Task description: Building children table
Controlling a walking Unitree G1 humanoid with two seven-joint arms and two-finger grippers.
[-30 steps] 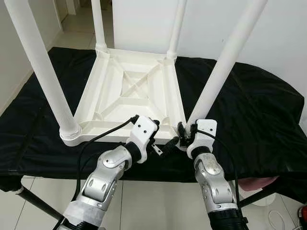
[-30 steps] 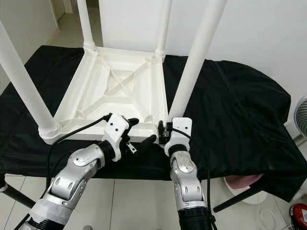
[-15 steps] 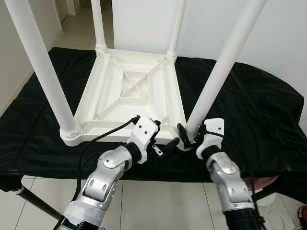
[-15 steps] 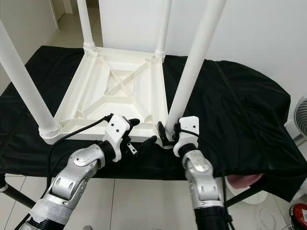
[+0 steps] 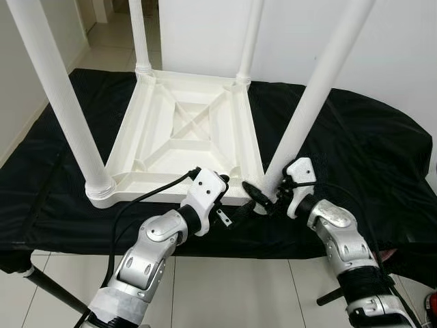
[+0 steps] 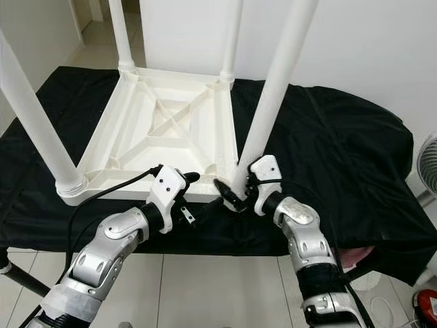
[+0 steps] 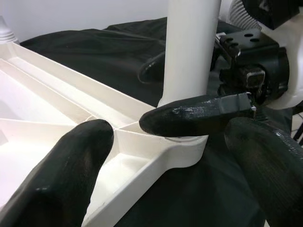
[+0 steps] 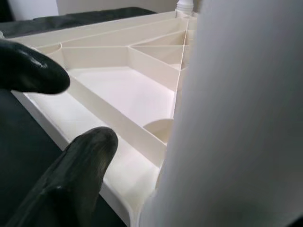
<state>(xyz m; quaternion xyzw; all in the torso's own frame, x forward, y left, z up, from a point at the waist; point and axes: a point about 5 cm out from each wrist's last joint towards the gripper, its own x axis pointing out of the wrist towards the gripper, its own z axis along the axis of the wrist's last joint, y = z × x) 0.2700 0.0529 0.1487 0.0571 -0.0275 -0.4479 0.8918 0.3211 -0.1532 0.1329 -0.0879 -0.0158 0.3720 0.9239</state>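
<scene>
A white children's table (image 5: 184, 130) lies upside down on a black cloth (image 5: 355, 150), its legs pointing up. My right gripper (image 5: 265, 186) is open at the base of the front right leg (image 5: 311, 102). One of its fingers (image 7: 194, 113) lies across the front of the leg's collar, a little apart from the leg (image 8: 236, 118), and the other is hidden behind it. My left gripper (image 6: 205, 188) is open, astride the table's near rim beside that corner, with one finger (image 7: 61, 170) over the ribbed underside.
The front left leg (image 5: 58, 89) rises close to my left arm. The black cloth ends just before my arms, with tiled floor (image 5: 225, 294) below. A fan (image 6: 429, 164) stands at the far right, and a white wall is behind the table.
My right arm has swung out to the right and its gripper has turned about the leg's base, its finger now pointing left. The left arm has hardly moved.
</scene>
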